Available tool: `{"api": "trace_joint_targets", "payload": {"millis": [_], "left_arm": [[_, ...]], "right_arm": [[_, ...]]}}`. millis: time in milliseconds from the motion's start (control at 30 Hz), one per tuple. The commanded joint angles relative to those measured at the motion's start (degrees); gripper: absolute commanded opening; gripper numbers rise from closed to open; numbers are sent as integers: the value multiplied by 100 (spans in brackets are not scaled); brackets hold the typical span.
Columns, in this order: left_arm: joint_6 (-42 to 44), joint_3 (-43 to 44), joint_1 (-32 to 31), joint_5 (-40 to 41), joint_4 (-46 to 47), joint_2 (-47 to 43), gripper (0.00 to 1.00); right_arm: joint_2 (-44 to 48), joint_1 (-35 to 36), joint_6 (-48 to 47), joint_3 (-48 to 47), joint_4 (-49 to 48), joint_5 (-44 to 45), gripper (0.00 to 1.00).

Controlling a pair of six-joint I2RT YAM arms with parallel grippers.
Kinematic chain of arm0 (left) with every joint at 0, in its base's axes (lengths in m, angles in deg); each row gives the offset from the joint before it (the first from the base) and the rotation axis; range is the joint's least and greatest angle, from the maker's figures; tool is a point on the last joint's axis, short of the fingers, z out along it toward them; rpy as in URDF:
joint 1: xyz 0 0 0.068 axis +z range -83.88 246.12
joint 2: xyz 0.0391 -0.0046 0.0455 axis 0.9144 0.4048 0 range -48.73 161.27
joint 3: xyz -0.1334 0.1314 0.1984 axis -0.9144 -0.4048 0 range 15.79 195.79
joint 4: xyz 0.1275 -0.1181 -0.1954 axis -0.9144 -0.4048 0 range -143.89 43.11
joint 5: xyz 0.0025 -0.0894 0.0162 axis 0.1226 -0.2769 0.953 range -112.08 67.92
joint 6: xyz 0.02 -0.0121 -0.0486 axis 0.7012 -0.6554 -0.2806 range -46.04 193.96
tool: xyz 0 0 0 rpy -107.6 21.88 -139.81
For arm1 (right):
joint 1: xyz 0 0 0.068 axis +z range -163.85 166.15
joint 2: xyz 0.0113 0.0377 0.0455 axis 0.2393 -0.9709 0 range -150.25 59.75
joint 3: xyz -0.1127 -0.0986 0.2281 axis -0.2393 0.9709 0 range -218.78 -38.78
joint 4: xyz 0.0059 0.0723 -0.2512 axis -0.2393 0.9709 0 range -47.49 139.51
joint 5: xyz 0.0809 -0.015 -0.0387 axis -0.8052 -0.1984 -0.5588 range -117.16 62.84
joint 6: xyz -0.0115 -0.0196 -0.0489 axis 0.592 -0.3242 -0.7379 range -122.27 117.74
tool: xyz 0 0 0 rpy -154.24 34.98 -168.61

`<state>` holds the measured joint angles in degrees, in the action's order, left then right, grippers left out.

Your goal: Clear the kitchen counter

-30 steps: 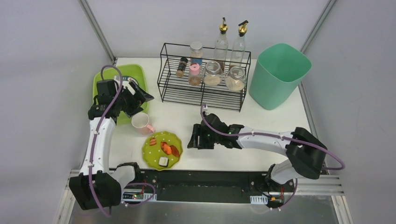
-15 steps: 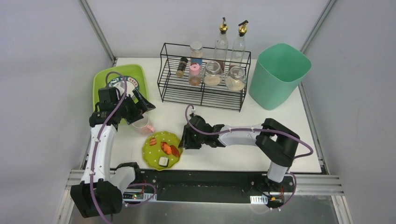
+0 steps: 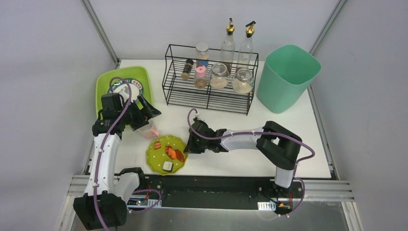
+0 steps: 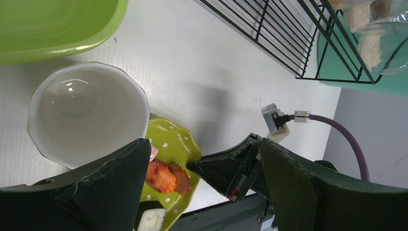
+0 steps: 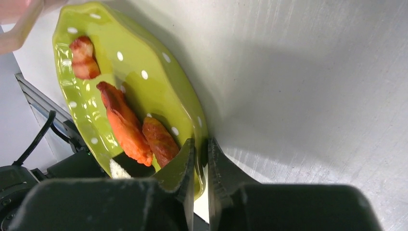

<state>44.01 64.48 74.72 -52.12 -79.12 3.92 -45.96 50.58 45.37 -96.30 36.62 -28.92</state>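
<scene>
On the white kitchen counter (image 3: 269, 134) lies a lime-green dotted plate (image 3: 166, 154) with orange food pieces (image 5: 125, 125) and a white piece. My right gripper (image 3: 186, 147) is shut on the plate's right rim; one finger is inside the rim and one outside (image 5: 201, 149). A pink cup (image 3: 149, 131) with a white inside (image 4: 86, 113) stands just left of the plate (image 4: 175, 144). Above the cup hangs my left gripper (image 3: 144, 118), open with nothing between its fingers (image 4: 202, 144).
A lime-green tub (image 3: 103, 82) holding a dish sits at the back left. A black wire rack (image 3: 209, 94) with jars and bottles stands at the back middle. A mint-green bin (image 3: 287, 77) is at the back right. The counter's front rail runs along the near edge.
My right gripper slid left to the plate and closed on its rim. My left gripper moved from beside the tub to a spot over the pink cup, staying open.
</scene>
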Motion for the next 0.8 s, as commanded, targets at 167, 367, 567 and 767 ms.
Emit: {"api": "trace_joint_targets", "payload": {"millis": [167,367,567,767], "left_arm": [[151,-48,-16,-179,93,-101,87],[143,-10,-73,-454,168,-31,87],[80,-28,-133,-665,182,-27,87],[-138,-125,-212,-1043,182,-233,87]], "right_arm": [[155,48,173,197,-112,498,0],[788,40,95,626,44,803,0],[1450,43,-26,977,389,1017,0],[2206,36,-56,1415,552,1231,0]]}}
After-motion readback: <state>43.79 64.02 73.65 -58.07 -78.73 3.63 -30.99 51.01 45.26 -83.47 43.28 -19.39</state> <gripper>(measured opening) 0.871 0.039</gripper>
